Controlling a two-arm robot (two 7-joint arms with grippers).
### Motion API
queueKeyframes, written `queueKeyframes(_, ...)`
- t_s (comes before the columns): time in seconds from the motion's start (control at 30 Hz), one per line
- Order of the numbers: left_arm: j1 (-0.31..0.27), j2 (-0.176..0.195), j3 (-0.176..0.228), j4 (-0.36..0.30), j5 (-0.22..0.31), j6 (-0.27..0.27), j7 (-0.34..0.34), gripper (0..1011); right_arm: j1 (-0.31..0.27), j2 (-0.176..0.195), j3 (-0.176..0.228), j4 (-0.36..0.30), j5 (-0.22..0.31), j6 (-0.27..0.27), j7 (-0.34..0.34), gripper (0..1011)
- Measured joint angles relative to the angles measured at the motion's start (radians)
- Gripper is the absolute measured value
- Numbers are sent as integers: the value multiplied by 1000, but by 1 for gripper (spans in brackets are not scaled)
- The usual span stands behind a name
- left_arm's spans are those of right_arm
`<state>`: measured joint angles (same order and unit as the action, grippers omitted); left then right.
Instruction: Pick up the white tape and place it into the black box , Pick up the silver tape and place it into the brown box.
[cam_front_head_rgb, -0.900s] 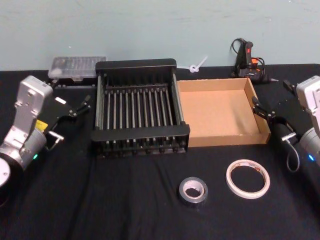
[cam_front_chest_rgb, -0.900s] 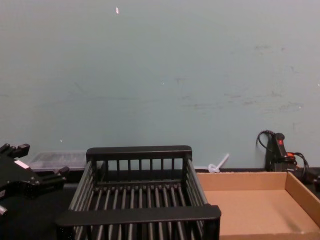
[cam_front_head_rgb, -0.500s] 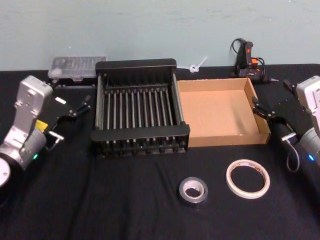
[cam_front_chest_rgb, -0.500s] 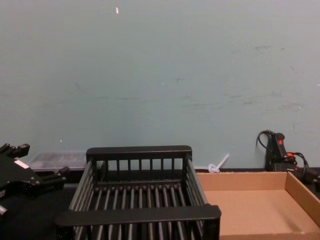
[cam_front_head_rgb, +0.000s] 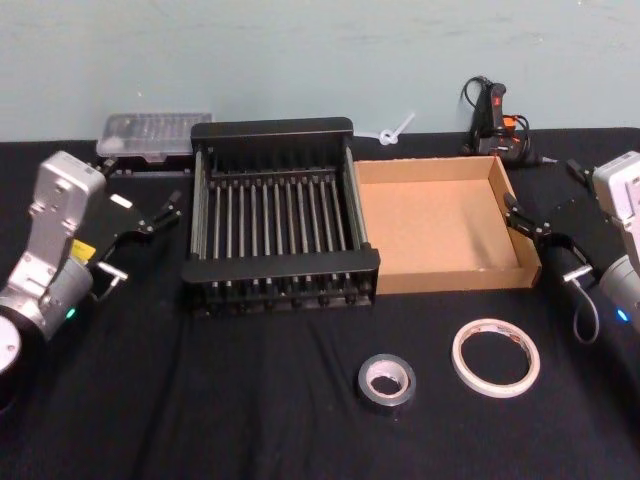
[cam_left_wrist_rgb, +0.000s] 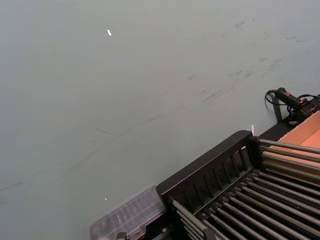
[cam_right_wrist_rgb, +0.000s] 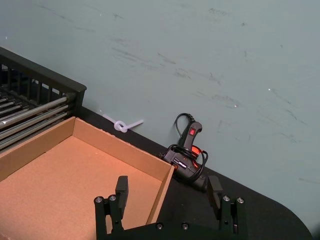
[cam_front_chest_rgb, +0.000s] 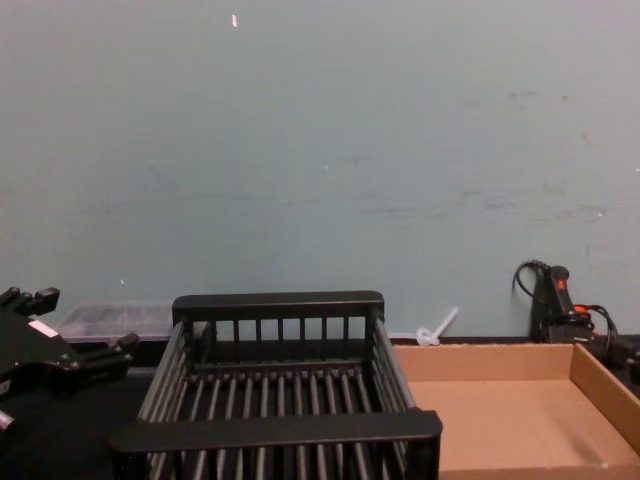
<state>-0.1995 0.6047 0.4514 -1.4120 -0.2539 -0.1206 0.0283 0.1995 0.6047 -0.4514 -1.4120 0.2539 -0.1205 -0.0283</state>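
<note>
Right gripper (cam_front_head_rgb: 530, 222): empty, fingers set wide apart, hovering at the outer right wall of the brown box (cam_front_head_rgb: 447, 285), fingertip (cam_right_wrist_rgb: 121, 186) over that wall's edge. White tape (cam_front_head_rgb: 495, 357): lying flat on the black table (cam_front_head_rgb: 200, 400), nearer the robot's body than this gripper and a little inward of it, near; a ring, so no long axis to align with. Silver tape (cam_front_head_rgb: 387, 382): flat, further inward, beside the white roll but apart from it. Brown box: directly inward of the right gripper, bare inside. Black box (cam_front_head_rgb: 281, 267): beyond it, touching its left wall, also bare. Left gripper (cam_front_head_rgb: 145, 222): empty, fingers apart, parked just outside the black box's left wall, well apart from both rolls. Judgement: right arm is nearer both rolls; its move calls for drawing back and descending. Labels: red marks on the white roll's inner ring, unreadable; no other legible writing.
</note>
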Motion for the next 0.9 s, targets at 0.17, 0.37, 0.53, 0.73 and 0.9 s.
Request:
queueKeyframes(0.17,0,0,0,0,0,0,0,1001,0,0,0,0,0,0,0,1002)
queueKeyframes(0.37,0,0,0,0,0,0,0,1001,0,0,0,0,0,0,0,1002)
queueKeyframes(0.53,0,0,0,0,0,0,0,1001,3,-9,11,4,-1,8,17,1002)
queueKeyframes(0.73,0,0,0,0,0,0,0,1001,-6,-11,34,-11,11,30,48,1002)
queueKeyframes(0.9,0,0,0,0,0,0,0,1002,-27,-2,59,-46,29,59,69,1002)
